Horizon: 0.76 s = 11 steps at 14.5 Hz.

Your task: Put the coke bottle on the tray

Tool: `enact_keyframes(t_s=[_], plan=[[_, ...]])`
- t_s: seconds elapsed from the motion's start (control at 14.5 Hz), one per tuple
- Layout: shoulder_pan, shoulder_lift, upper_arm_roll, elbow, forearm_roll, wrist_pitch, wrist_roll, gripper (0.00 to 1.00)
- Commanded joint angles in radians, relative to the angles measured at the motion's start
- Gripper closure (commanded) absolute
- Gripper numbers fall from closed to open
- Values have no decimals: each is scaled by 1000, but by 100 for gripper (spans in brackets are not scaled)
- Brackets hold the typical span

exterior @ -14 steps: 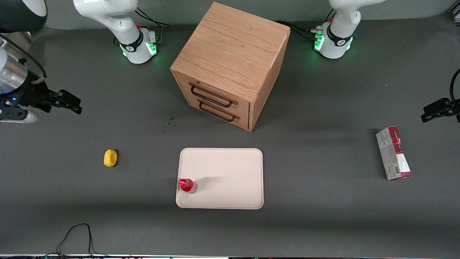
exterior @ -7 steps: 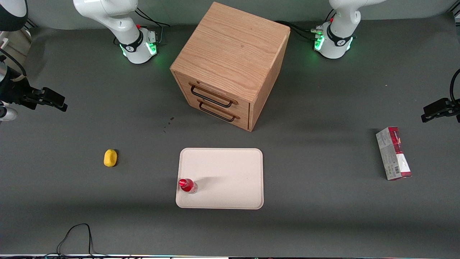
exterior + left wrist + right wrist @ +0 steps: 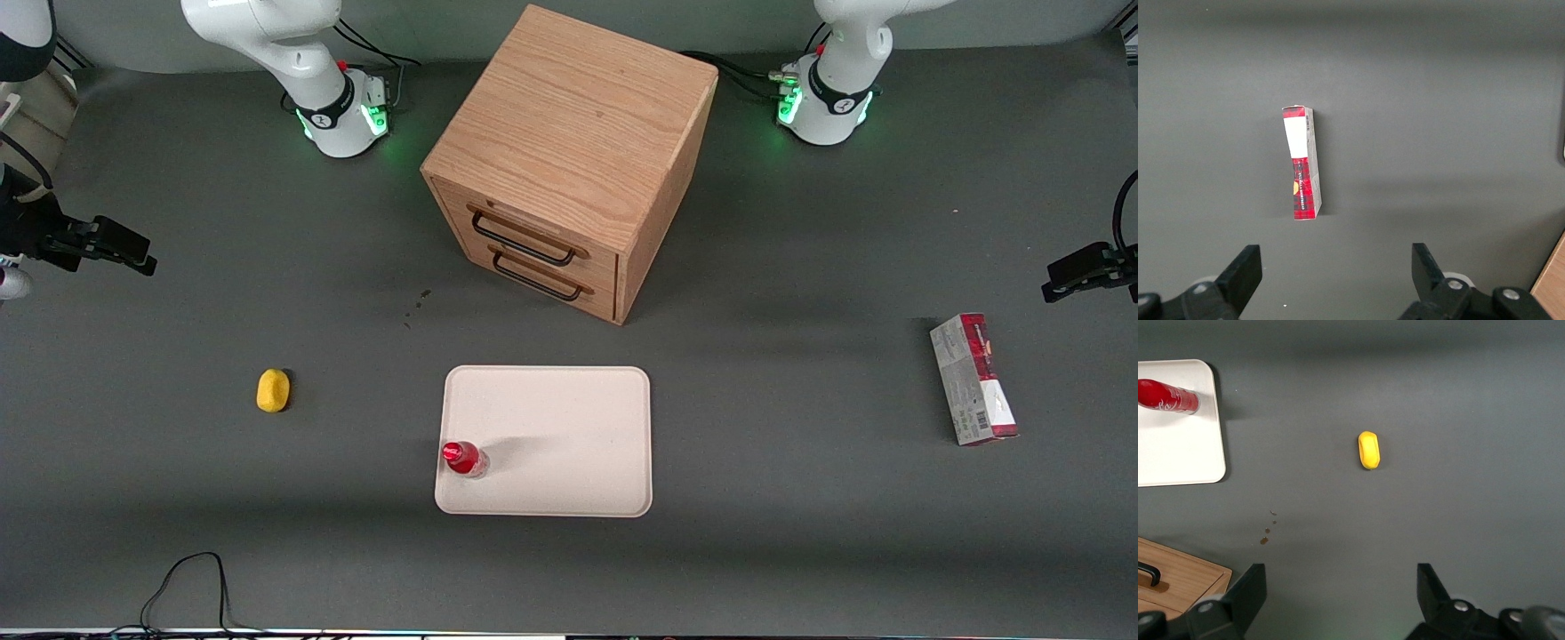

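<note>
The coke bottle (image 3: 463, 459) stands upright on the tray (image 3: 569, 427), in its near corner toward my working end. Farther back lies the yellow lump (image 3: 273, 390) on the counter (image 3: 800, 533). My tool (image 3: 133, 253) hangs released, empty, well apart from both.

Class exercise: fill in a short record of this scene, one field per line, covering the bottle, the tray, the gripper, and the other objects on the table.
coke bottle: upright on the tray, in a corner nearest the front camera
tray: flat on the table, in front of the drawer cabinet
gripper: open, empty, raised at the working arm's end of the table
yellow lump: on the table beside the tray
carton: toward the parked arm's end
task state: bottle placed
</note>
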Motion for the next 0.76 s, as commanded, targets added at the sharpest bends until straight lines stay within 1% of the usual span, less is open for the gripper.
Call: enact_keyframes(t_s=[0.0,0.34,0.48,0.69], plan=[[8,-17,-13,-22,11,-4,-16,0],[8,-18,-13,-21,22,-2,-16,0],[8,-18,-15,-21,40,-2,-18,0],[8,-18,-15,-22,40,-2,-19,0]])
